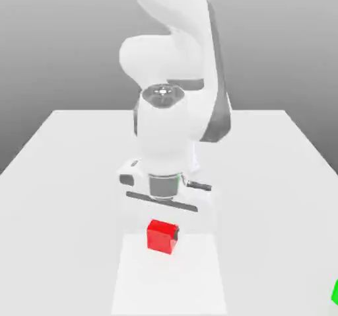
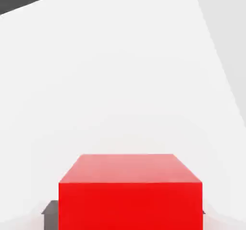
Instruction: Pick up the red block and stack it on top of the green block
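The red block (image 1: 162,236) is held above the white table (image 1: 66,176), near the front and in the middle of the exterior view. My gripper (image 1: 162,223) hangs straight down over it from the white arm, with its fingers on either side of the block. In the hand view the red block (image 2: 129,193) fills the space between the dark finger pads (image 2: 50,210), which press against its two sides. A sliver of the green block (image 1: 335,291) shows at the exterior view's right edge, low on the table and far from the gripper.
The arm's white body (image 1: 168,123) rises behind the block and hides the table's middle. A brighter rectangular patch (image 1: 168,275) lies on the table under and in front of the block.
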You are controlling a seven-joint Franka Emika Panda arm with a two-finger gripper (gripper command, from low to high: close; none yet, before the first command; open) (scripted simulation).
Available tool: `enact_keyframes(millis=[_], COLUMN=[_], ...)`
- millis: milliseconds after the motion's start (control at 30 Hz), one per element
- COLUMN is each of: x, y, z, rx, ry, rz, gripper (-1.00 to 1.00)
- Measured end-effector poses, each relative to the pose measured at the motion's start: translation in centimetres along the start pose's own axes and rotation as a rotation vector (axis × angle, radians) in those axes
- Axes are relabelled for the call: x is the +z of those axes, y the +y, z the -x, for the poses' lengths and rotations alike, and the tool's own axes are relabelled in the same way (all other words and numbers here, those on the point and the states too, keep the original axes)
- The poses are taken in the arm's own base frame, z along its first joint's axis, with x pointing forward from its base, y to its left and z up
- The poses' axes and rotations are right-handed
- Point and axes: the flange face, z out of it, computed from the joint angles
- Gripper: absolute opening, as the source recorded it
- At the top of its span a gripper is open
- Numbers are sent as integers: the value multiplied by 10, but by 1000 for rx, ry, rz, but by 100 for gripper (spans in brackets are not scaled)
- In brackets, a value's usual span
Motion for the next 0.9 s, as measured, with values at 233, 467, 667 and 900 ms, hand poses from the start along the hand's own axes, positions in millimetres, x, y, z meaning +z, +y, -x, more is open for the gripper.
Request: enact_keyframes(millis=[233, 467, 667, 900], x=[-20, -34, -39, 13], y=[-96, -182, -232, -237], z=[64, 153, 252, 265], rx=[-413, -835, -1187, -1229], ry=[-16, -19, -7, -3], rz=[-7, -8, -1, 0], gripper=[-100, -100, -100, 100])
